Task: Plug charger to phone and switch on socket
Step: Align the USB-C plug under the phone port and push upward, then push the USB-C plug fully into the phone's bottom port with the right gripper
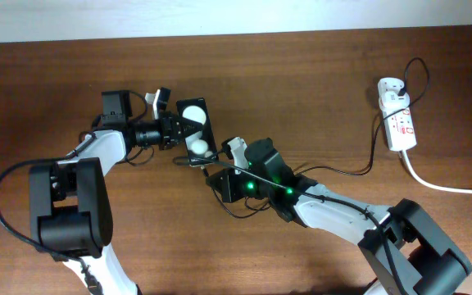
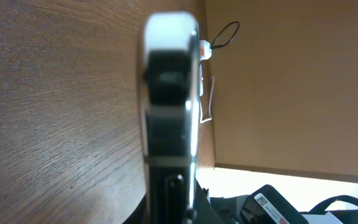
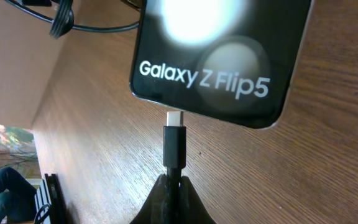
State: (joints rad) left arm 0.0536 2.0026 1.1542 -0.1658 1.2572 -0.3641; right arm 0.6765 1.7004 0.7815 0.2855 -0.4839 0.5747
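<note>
Standing by the table, I judged the job about half done. The right gripper (image 3: 174, 186) was pinched tight on the charger's plug (image 3: 174, 146). The metal tip was straight ahead of its fingers and right at the bottom edge of the phone (image 3: 222, 56), not yet lined up with the port and not visibly pushed in. The left gripper (image 1: 170, 129) was clamped shut on the phone's far side, apparently bracing it for the push. The socket (image 1: 397, 121) lay well behind the right gripper, near the table's far corner, with the adapter already in it (I couldn't tell how its switch was set). What remained, I reckoned, was seating the plug and then pressing that switch.
</note>
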